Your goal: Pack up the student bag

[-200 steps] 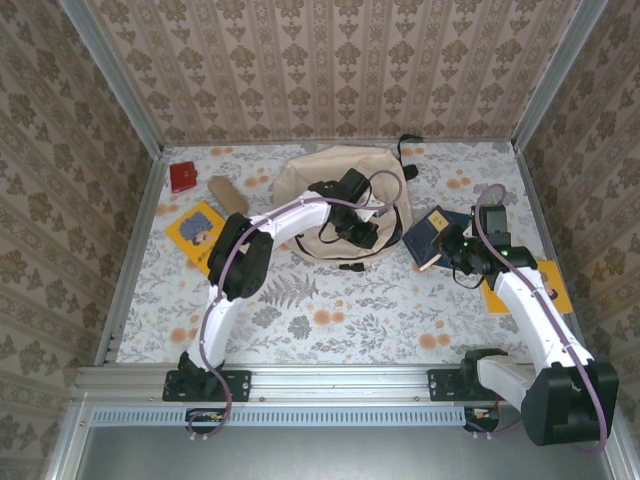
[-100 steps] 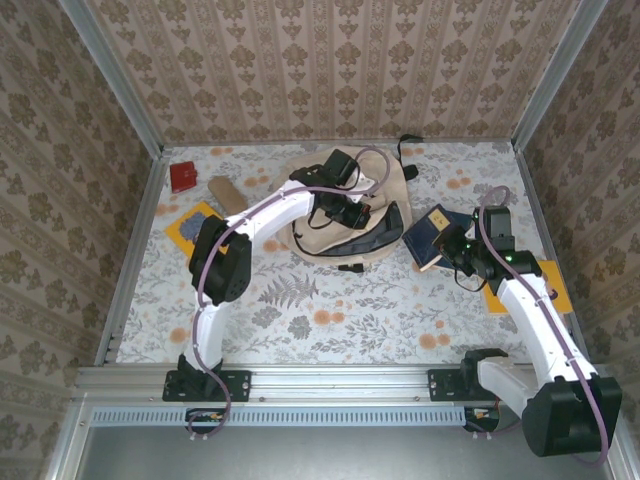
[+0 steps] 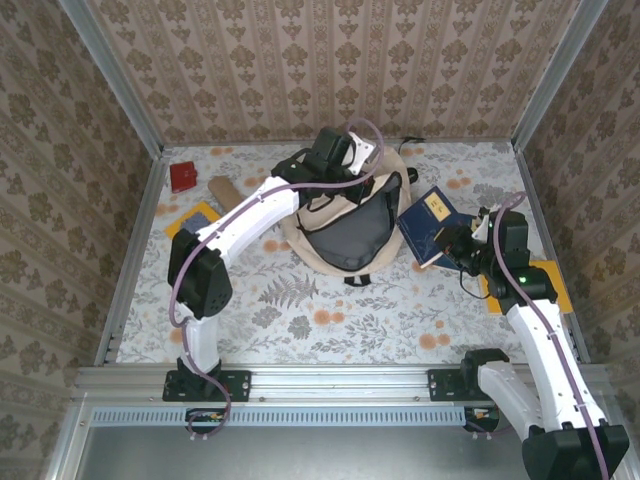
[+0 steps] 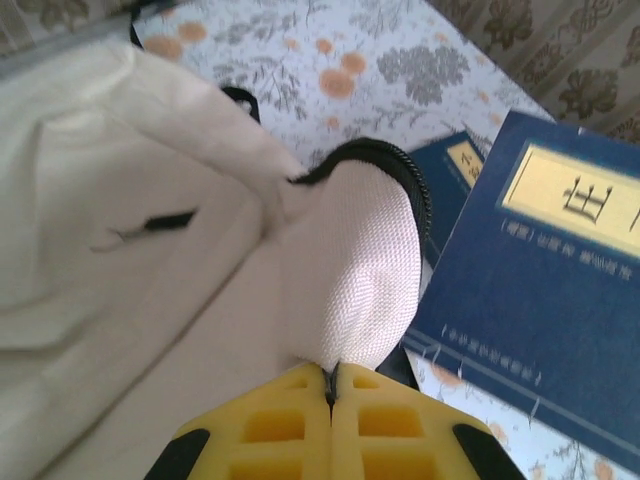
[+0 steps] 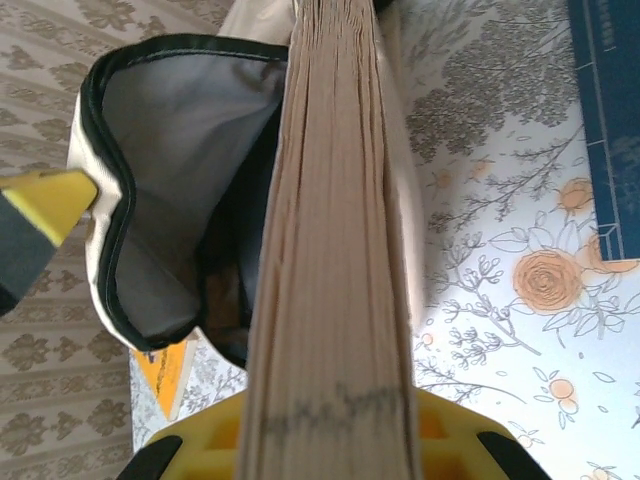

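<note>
Since the earlier frame the left arm has swung toward the far side of the table [image 3: 330,310] and drawn the bag's flap up and back, and the right arm has carried its book nearer the opening. The student bag [image 3: 345,228] lies at the far centre of the table with its mouth gaping toward the arms and its grey lining exposed. The left gripper [image 4: 331,385] is fully closed, its yellow pads pinching a fold of beige fabric at the zipper edge. The right gripper [image 5: 330,445] is clamped narrowly on the blue book [image 5: 330,230], held edge-on with its page block pointing at the bag's mouth, just beside the rim but not yet inside. A second blue book [image 5: 612,130] lies flat on the table to the right. Judged risk one: the left pinch holds only a thin fold of soft cloth, so any pull from the entering book could slip it free and let the mouth collapse. Risk two: the book's leading corner appears close to the dark zipper rim, so a slightly low or skewed approach would likely snag there and shove the unanchored bag across the table. Risk three: the book is gripped at one end only, so contact could lever it askew between the jaws.
</note>
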You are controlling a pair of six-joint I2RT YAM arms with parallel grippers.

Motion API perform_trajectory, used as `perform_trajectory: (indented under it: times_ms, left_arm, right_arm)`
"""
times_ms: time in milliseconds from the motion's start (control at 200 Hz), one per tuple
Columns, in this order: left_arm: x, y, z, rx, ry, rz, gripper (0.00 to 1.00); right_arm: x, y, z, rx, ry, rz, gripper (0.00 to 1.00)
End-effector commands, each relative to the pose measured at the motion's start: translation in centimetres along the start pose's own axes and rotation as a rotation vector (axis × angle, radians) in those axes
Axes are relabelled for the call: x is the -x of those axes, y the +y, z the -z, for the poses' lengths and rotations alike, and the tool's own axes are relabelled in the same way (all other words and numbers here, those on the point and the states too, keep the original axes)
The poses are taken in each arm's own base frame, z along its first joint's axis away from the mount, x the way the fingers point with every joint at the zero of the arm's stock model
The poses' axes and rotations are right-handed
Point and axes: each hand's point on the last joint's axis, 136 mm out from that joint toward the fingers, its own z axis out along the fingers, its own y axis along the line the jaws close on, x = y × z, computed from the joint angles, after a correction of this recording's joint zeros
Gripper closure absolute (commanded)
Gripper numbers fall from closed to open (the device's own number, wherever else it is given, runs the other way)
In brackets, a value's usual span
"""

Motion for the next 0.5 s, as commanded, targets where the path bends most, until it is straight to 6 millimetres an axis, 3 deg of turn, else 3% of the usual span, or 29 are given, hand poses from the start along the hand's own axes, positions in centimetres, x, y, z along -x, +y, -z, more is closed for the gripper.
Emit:
perform_trajectory:
  times_ms: [0, 130, 365, 495]
  left_arm:
    - [4.4, -1.6, 1.5, 0.012, -0.14, -0.038, 1.0]
    - [5.9, -2.6, 1.6, 0.007, -0.181, -0.052, 1.0]
    - [6.2, -2.9, 0.9, 0.021, -0.18, -0.043, 1.0]
    - [6.2, -2.7, 0.9, 0.033, -0.179, -0.028, 1.0]
  right_arm:
    - [0.4, 3.5, 0.9, 0.134, -0.002, 0.028, 0.9]
    - [-1.3, 4.1, -0.7, 0.181, 0.065, -0.002, 0.89]
    - [-4.1, 5.2, -4.8, 0.182, 0.147, -0.027, 0.9]
    - [-3.9, 5.0, -7.7, 0.152, 0.129, -0.09, 0.91]
